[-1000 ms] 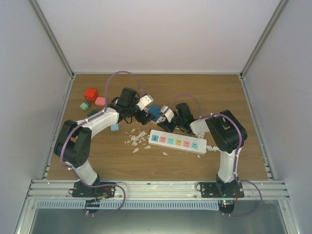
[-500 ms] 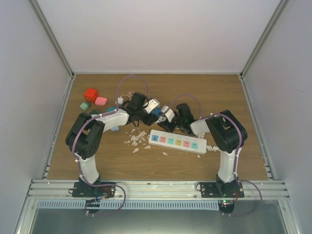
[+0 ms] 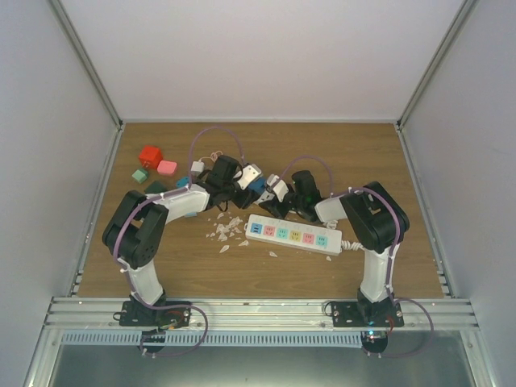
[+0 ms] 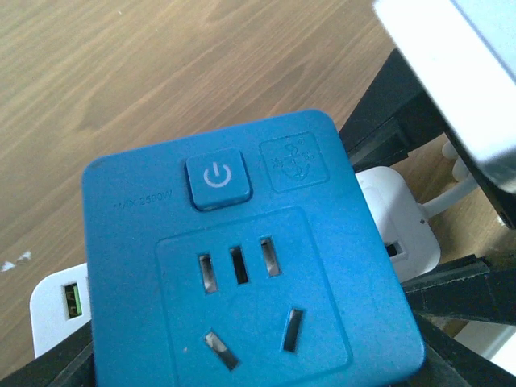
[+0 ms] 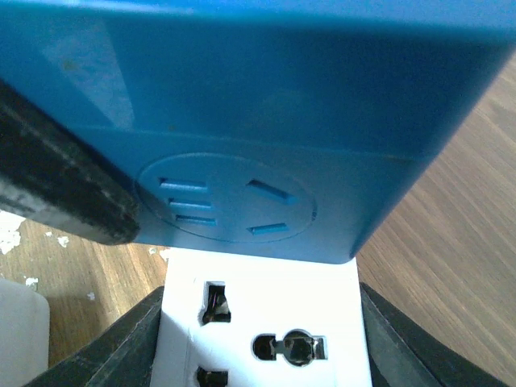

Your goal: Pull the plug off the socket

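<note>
Scraps [image 3: 226, 229] and power strip [image 3: 294, 235] lie near blue socket [image 4: 242, 266] and white plug [image 5: 266, 314]

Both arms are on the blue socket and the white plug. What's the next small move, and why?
Probably draw the right gripper straight back, away from the blue socket, while the left gripper holds firm. The socket looks clamped in the left gripper, the white plug sits between the right gripper's fingers, and the plug appears seated against the socket.

Wooden tabletop [image 3: 403, 161] — 3 plain white walls [image 3: 266, 56], aluminium rail [image 3: 258, 307] in front
</note>
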Robot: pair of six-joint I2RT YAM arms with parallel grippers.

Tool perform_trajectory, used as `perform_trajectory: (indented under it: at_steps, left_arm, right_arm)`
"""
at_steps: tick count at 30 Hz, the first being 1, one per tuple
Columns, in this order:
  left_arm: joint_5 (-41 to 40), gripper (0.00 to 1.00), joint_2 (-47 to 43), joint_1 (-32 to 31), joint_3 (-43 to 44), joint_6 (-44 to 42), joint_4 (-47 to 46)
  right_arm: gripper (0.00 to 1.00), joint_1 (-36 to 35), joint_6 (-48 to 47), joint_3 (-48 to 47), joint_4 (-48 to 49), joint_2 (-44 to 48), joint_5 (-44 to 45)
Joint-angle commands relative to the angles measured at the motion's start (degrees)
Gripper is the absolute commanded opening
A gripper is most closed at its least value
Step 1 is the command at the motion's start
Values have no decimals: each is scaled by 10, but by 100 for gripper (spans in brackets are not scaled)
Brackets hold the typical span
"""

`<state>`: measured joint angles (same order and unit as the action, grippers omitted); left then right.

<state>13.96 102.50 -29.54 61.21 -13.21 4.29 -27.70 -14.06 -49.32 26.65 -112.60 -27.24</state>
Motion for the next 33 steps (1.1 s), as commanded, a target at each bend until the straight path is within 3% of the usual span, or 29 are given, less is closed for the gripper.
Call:
perform_trajectory:
  at_steps: [1, 7, 14, 17, 25, 33]
  left_arm:
    - [-17, 31, -68, -29, -31, -68, -123]
    - [-29, 24, -70, -32, -42, -81, -137]
    - [99, 19, -61, 10, 4, 16, -79]
    - [119, 19, -65, 9, 13, 29, -67]
    - [-11, 15, -76, -25, -23, -65, -93]
    - [-4, 15, -94, -2, -14, -68, -49]
  right_arm:
    - [6, 3, 3, -13, -19, -29, 21]
    - [4, 3, 4, -17, -22, -31, 26]
    - [3, 2, 4, -18, -22, -33, 34]
    - [2, 3, 4, -19, -22, -36, 34]
    - [2, 2, 7, -20, -22, -37, 40]
    - [4, 4, -1, -28, -40, -38, 18]
